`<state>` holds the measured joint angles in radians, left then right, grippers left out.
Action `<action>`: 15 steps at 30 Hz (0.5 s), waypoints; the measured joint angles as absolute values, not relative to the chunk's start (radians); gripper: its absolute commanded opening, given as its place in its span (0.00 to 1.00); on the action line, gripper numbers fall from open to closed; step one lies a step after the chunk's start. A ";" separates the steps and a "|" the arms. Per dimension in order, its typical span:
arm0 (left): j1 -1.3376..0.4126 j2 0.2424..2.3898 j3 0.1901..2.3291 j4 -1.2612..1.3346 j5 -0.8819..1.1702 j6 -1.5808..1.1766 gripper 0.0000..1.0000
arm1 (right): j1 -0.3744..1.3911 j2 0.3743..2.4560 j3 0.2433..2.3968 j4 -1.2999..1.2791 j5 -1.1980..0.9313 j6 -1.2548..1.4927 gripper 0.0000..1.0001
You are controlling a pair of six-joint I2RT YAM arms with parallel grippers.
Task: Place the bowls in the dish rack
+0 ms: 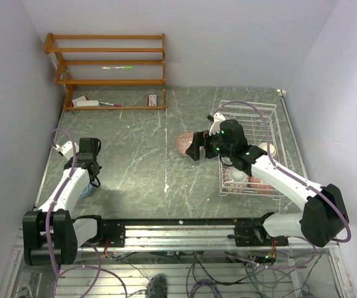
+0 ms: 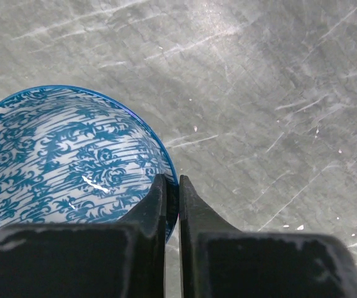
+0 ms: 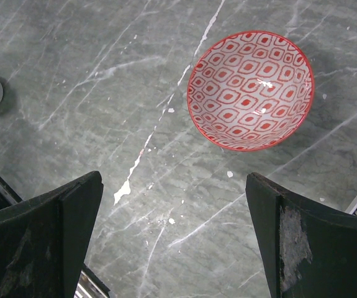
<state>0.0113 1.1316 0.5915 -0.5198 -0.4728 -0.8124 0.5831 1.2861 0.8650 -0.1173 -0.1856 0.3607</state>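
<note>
I see a grey-green stone-look table [image 1: 141, 167] veined with white streaks and scratches; a few white flecks lie near its middle. Pale walls [image 1: 184, 37] close it in on the left, far and right sides. An orange-brown wooden shelf [image 1: 113, 62] stands in the far left corner with a few small items on its boards that are too small for me to identify. Along the near edge runs a metal rail [image 1: 178, 231] that carries both arm bases, with cables below it.

The dish rack [image 1: 256, 124] sits along the right edge of the table. I count 3 bowls in the rack [image 1: 236, 176], all at its near end and partly hidden by the right arm.

The left gripper [image 2: 172, 184] is down near the near left corner. Its jaws are pinched on the rim of the blue bowl [image 2: 66, 161], 1 finger inside and 1 outside, and the bowl is upright on the table.

The right gripper [image 3: 173, 181] hangs over the middle of the table with its jaws spread wide and holding nothing. The red bowl [image 3: 251, 90] stands upright on the bare surface just beyond them, beside the rack's left side and not in it.
</note>
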 measured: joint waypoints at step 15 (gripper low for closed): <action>-0.231 1.210 0.658 -0.462 -0.492 -0.775 0.07 | 0.516 1.232 0.863 -0.123 -0.138 0.383 1.00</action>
